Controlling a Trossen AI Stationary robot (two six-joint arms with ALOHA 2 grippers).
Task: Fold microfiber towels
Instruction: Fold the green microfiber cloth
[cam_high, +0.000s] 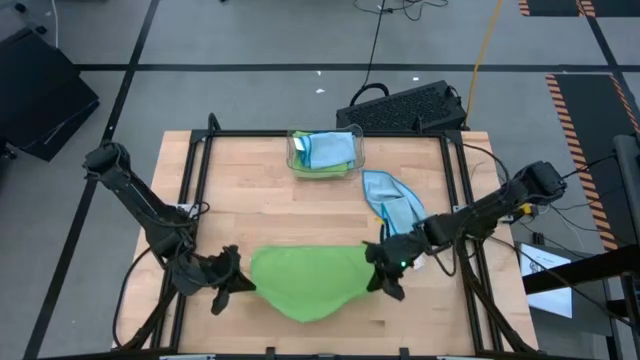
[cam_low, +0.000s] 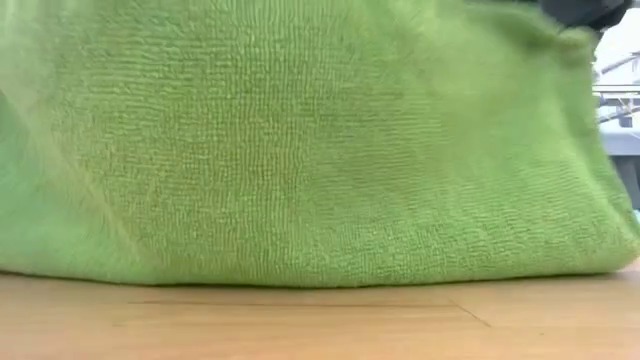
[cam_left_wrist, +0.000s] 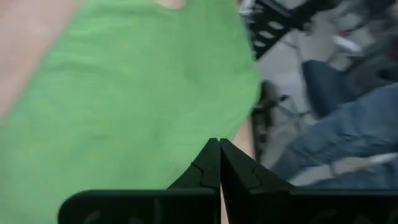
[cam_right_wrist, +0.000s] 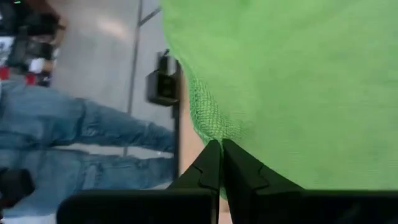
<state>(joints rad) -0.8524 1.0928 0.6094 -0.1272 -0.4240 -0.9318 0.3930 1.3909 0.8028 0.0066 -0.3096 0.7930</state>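
A lime green microfiber towel (cam_high: 305, 282) stretches between my two grippers near the table's front edge. Its lower part (cam_low: 320, 270) rests on the wood. My left gripper (cam_high: 243, 281) is shut at the towel's left end, and my right gripper (cam_high: 372, 266) is shut at its right end. The towel fills the low view. A light blue towel (cam_high: 390, 200) lies crumpled on the table to the right of centre, touched by no gripper. My left gripper pinches the green towel's left end (cam_left_wrist: 214, 134) between its two shut fingers, slanting down from the table's left; how many layers it has does not show. The towel is raised at this end and sags toward the table. My right gripper pinches the towel's right edge (cam_right_wrist: 214, 134) between its shut fingers, slanting down from the table's right. The cloth bunches into a small fold at the fingertips. This end is raised, with the towel's lower part on the table.
A clear plastic bin (cam_high: 296, 160) with blue and green towels stands at the table's far middle. A black case (cam_high: 405, 105) lies on the floor beyond the far edge. A person in jeans (cam_right_wrist: 93, 143) stands near the table's front. Bare wood lies at the far left.
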